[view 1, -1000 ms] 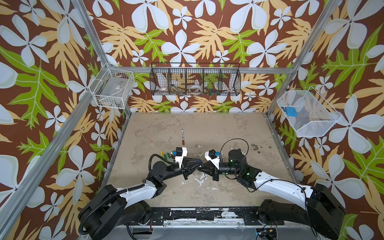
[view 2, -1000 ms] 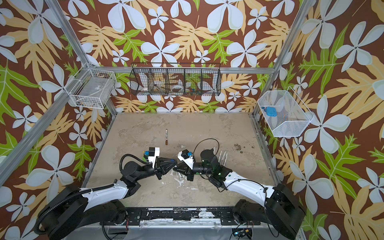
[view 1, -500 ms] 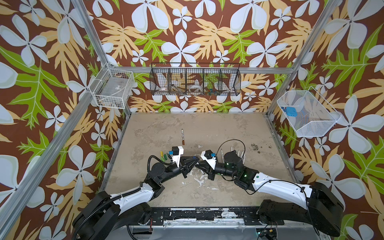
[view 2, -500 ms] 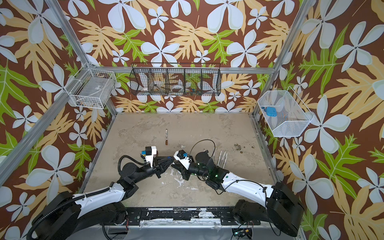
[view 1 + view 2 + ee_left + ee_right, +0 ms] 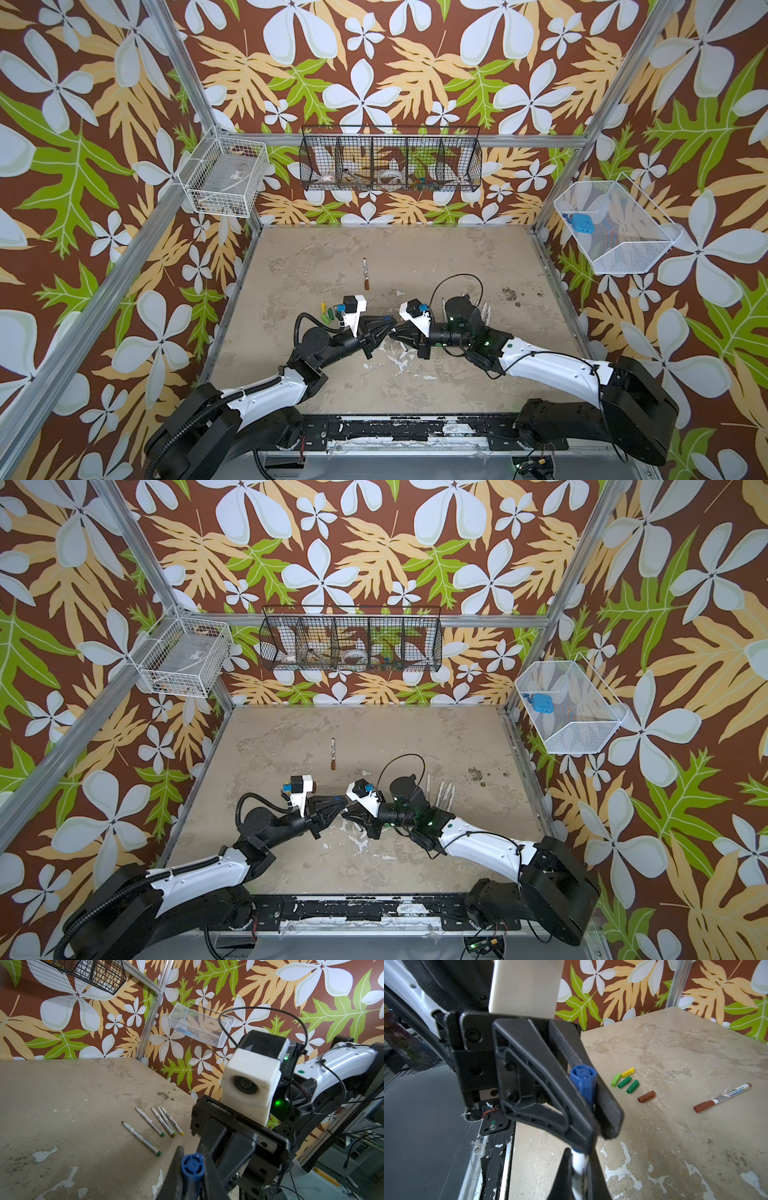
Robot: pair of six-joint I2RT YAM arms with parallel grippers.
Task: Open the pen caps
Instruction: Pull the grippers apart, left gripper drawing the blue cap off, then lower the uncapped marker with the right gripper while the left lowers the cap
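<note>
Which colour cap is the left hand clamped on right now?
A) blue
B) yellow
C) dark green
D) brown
A: the left hand is shut on the blue cap, and the right hand grips the white barrel of the same pen.

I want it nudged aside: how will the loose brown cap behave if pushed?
Lying on its side, the loose brown cap would probably roll. Small, hollow-looking plastic, it is likely light and may skid on the table.
</note>
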